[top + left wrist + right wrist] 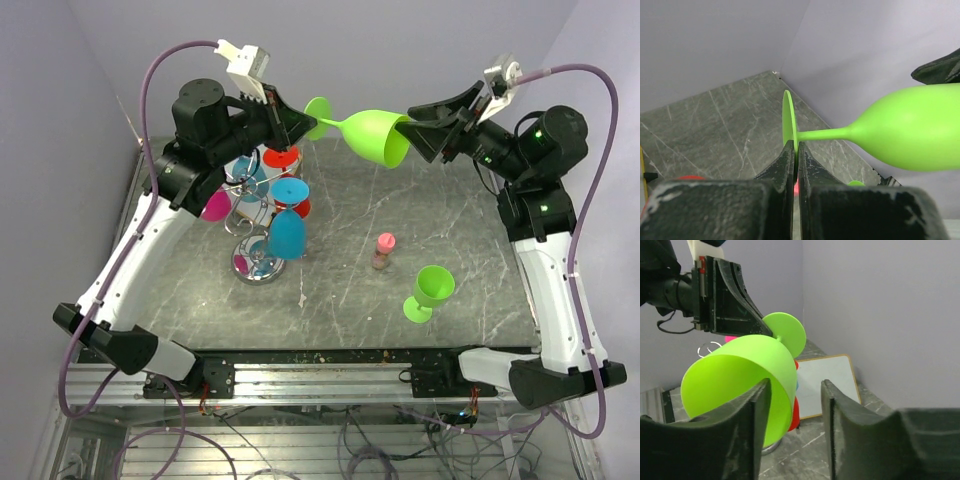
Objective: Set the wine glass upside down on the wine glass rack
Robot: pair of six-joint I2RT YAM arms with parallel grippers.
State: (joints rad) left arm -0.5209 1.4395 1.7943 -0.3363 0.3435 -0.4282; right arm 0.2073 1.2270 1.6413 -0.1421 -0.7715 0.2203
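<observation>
A green wine glass [372,135] hangs sideways in the air above the back of the table. My left gripper [305,120] is shut on its round foot [787,117], with the stem and bowl [910,127] reaching right. My right gripper [412,135] is open at the bowl's mouth. In the right wrist view its left finger [747,420] sits inside the bowl [740,370] and its right finger stands apart outside the rim. The wine glass rack [255,215] stands below my left gripper, with blue, red and pink glasses hanging on it upside down.
A second green wine glass [430,292] stands upright at the front right. A small pink-capped bottle [384,250] stands mid-table. A white-faced, wooden-framed board [827,382] lies by the back wall. Walls close in at the back and both sides.
</observation>
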